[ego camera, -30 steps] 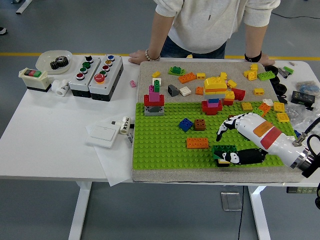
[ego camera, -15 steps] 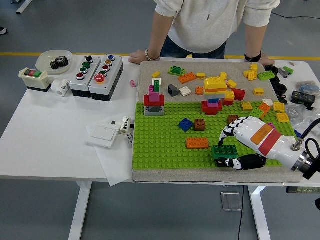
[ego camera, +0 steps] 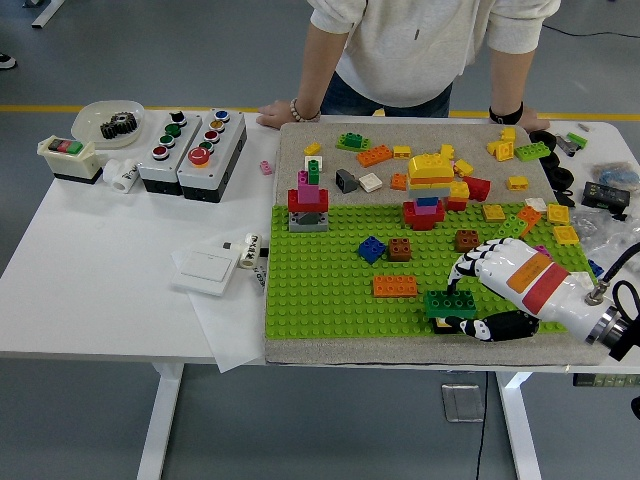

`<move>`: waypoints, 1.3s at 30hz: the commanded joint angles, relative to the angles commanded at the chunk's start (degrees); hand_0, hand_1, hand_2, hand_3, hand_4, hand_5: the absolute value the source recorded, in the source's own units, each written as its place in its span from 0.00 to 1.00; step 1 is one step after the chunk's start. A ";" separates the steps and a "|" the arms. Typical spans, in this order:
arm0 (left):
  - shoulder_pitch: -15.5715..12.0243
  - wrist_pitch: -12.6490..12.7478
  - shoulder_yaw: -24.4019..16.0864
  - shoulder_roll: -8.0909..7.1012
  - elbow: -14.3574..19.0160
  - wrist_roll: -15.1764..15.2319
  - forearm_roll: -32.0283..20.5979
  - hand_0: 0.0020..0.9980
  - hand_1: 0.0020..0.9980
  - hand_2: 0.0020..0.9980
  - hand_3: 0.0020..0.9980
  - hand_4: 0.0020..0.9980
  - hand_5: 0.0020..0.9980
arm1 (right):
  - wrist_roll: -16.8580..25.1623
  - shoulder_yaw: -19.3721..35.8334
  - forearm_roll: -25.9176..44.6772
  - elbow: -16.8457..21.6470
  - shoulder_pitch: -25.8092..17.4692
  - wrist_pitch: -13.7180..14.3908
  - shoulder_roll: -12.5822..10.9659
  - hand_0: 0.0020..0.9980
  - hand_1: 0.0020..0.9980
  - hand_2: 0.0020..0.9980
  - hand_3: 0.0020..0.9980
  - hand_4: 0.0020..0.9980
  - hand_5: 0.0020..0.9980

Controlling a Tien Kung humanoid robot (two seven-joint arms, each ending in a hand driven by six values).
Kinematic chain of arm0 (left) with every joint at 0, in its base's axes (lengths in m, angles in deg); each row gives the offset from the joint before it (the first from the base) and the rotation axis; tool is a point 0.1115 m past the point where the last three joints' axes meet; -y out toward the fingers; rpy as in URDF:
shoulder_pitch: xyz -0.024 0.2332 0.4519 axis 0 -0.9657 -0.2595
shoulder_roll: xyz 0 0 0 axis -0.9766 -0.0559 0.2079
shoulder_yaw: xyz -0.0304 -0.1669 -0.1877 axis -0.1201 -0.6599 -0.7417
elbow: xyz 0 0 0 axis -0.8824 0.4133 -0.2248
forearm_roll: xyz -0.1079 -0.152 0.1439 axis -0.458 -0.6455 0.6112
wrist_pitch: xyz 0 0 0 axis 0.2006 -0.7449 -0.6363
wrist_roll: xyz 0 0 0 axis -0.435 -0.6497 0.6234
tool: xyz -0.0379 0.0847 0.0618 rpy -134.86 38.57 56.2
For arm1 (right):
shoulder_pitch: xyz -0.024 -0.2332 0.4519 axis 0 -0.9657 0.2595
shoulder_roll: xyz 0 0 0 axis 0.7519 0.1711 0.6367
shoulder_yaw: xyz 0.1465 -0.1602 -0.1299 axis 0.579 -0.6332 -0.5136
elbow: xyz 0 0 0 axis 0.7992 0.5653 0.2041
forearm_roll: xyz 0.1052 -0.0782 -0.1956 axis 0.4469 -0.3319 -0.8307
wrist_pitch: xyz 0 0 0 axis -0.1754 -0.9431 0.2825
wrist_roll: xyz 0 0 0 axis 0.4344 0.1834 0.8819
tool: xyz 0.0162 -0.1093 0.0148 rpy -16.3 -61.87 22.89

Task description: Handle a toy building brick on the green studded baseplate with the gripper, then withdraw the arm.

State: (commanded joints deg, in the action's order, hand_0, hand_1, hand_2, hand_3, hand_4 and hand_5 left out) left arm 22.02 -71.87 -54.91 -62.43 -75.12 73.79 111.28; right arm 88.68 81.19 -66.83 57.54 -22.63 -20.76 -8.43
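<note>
The green studded baseplate [ego camera: 320, 290] lies on a beige mat in the middle of the table. A dark green brick [ego camera: 448, 303] sits near its front right edge. My right hand [ego camera: 464, 300] comes in from the lower right, white with an orange and red band. Its fingers [ego camera: 470, 268] curl over the brick's far side and the thumb [ego camera: 492, 327] lies at its near side, but the hand is not shut on the dark green brick. An orange brick [ego camera: 394, 286] lies just left of it. The left arm is out of view.
Blue [ego camera: 371, 249] and brown [ego camera: 399, 249] bricks, a red-grey tower [ego camera: 308, 205] and a red stack [ego camera: 424, 212] stand on the plate. Loose bricks lie behind. Button boxes [ego camera: 190, 145] stand at left. A person's hands [ego camera: 285, 113] rest on the far edge.
My right hand has moved a little toward the near edge and its fingers have curled down onto the dark green brick. A brown brick behind the hand has come into view.
</note>
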 joint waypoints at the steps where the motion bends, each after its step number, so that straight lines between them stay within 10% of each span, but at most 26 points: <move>1: -0.01 -0.02 -0.05 0.00 0.00 -0.03 0.09 0.73 0.74 0.74 0.61 0.66 0.62 | 0.02 -0.01 -0.10 -0.06 -0.03 0.07 0.04 0.57 0.58 0.61 0.51 0.77 0.51; 39: 0.06 -0.29 -0.33 0.00 0.11 -0.27 0.72 0.73 0.74 0.75 0.61 0.66 0.62 | 0.20 -0.12 -1.45 -1.13 -1.23 -0.05 0.54 0.57 0.58 0.62 0.51 0.78 0.52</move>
State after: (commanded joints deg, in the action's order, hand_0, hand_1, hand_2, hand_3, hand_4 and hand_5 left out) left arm 22.09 -72.16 -55.24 -62.43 -75.01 73.52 111.99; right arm 88.88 81.07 -68.27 56.41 -23.86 -20.81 -7.90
